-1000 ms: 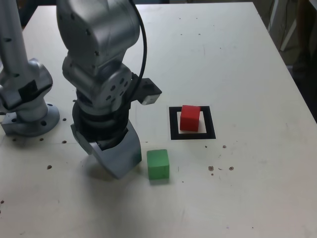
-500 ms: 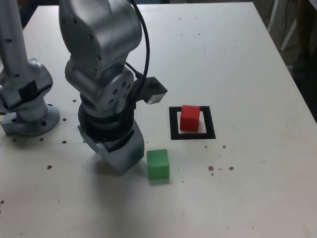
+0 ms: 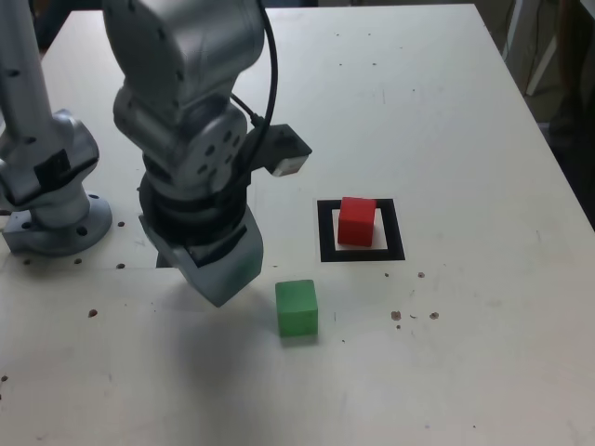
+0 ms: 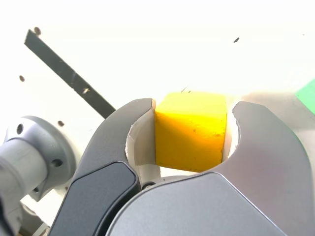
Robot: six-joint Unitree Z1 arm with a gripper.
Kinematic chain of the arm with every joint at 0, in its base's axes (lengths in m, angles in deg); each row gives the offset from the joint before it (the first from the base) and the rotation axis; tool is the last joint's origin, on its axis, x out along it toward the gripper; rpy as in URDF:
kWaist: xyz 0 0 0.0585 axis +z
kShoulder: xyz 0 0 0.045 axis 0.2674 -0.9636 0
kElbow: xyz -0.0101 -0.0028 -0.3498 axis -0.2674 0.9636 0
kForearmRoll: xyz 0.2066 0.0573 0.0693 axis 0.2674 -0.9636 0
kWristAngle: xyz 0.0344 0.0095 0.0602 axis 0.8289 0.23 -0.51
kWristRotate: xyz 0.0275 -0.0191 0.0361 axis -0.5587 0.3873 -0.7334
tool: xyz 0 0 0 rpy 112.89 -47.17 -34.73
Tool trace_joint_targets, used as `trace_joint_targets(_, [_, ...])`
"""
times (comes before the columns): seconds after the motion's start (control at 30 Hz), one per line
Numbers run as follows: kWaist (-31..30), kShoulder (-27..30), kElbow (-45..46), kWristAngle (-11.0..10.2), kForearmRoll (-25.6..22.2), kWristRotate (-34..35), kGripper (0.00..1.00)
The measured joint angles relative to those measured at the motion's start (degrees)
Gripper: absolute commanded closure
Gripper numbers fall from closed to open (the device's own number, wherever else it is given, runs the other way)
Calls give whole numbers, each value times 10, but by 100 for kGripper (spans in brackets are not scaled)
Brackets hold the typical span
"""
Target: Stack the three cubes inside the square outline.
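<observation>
In the wrist view my gripper (image 4: 191, 123) is shut on the yellow cube (image 4: 192, 130), with one jaw pressed against each side of it. In the exterior view the gripper (image 3: 221, 269) hangs a little above the table and hides the yellow cube. The green cube (image 3: 297, 308) lies on the table just to the exterior view's right of the gripper; a corner of the green cube (image 4: 308, 92) shows at the wrist view's edge. The red cube (image 3: 356, 221) sits inside the square outline (image 3: 361, 253), further to the exterior view's right.
The grey base of a second arm (image 3: 51, 200) stands at the exterior view's left. A narrow black strip (image 4: 69, 73) lies on the white table (image 3: 446, 111). Small dark specks dot the tabletop. The table's far right edge (image 3: 535, 102) borders dark clutter.
The jaws have shut on the yellow cube. The gripper has risen off the table. The red and green cubes have not moved.
</observation>
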Motion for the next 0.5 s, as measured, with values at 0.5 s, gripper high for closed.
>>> trace_joint_targets(0.5, [114,9,-111,39,-77,-3,71])
